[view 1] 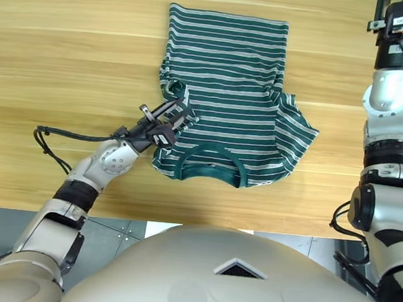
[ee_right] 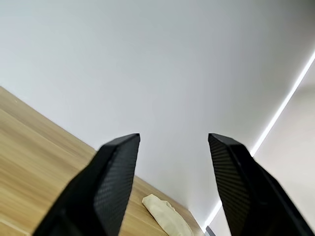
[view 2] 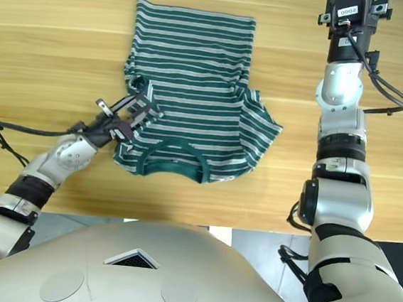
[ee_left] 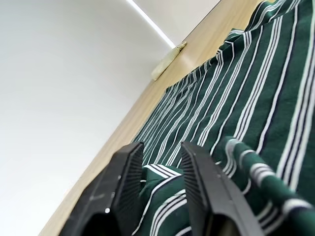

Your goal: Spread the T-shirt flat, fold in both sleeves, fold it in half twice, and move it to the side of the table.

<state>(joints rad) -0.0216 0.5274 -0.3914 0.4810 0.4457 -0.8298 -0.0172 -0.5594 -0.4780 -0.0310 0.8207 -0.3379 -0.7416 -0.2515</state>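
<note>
A dark green T-shirt with white stripes [view 1: 230,75] lies on the wooden table [view 1: 68,52], collar [view 1: 211,163] toward the front edge and hem at the far side. Its sleeve on my right [view 1: 297,132] lies spread outward. The sleeve on my left [view 1: 175,91] is bunched inward over the body. My left gripper [view 1: 176,116] sits at that left shoulder edge; in the left wrist view its fingers [ee_left: 129,172] stand close together with striped fabric between them. My right gripper [ee_right: 172,140] is open and holds nothing, raised over the table's far right, away from the shirt.
Bare wood stretches to the left and right of the shirt. The table's front edge [view 1: 109,216] runs just below the collar. A black cable [view 1: 53,137] loops beside my left forearm. A small pale object [ee_right: 162,214] lies at the table's far end.
</note>
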